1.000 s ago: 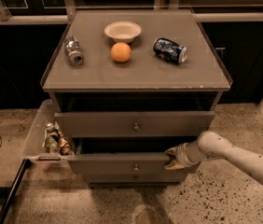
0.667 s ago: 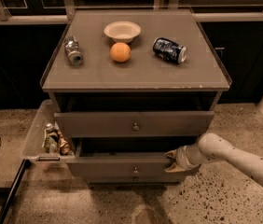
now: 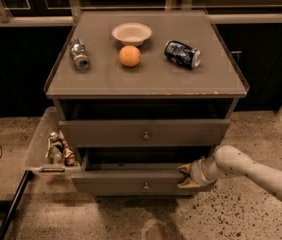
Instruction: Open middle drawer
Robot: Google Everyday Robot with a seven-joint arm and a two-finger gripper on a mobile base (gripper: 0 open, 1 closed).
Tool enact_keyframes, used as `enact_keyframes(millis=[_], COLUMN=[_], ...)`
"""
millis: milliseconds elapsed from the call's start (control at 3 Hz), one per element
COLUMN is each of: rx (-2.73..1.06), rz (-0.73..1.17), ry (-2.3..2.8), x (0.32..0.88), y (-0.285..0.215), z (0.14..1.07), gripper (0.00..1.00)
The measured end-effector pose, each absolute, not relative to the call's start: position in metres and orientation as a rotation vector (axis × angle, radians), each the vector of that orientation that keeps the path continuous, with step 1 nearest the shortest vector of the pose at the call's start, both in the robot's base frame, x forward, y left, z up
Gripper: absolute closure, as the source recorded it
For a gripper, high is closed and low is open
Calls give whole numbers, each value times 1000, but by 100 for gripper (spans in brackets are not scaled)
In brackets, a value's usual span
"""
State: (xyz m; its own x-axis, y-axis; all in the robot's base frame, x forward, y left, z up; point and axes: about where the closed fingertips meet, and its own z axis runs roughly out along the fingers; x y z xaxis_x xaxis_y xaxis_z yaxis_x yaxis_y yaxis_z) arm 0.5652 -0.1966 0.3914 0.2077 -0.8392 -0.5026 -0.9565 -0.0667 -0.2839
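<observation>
Camera view: my hand (image 3: 186,176) low, right of cabinet, touching right end of middle drawer (image 3: 121,183) front. Can't tell if it's open or closed, tbh. Drawer sits partway out, dark box showing behind front. Bowl (image 3: 131,32), orange (image 3: 129,55), blue can (image 3: 182,54) on counter (image 3: 156,79).

No legible text; gripper (image 3: 185,176) at middle drawer (image 3: 126,183) right end.

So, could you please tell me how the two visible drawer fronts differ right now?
The upper drawer front looks taller and wider than the middle drawer below. The middle drawer sticks out further. The pincer sits at the middle drawer's right top edge; nothing touches the upper drawer front. Both are grey-brown and flat-fronted.
</observation>
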Motion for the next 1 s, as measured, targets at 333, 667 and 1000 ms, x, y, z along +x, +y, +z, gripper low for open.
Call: enact_keyframes(millis=[333,667,1000], rx=[-1934,-1934,-1930], rz=[275,276,309], ry=[1661,1661,1656], x=[564,564,570], y=[-197,-197,-195], z=[392,392,392], gripper=[82,59,35])
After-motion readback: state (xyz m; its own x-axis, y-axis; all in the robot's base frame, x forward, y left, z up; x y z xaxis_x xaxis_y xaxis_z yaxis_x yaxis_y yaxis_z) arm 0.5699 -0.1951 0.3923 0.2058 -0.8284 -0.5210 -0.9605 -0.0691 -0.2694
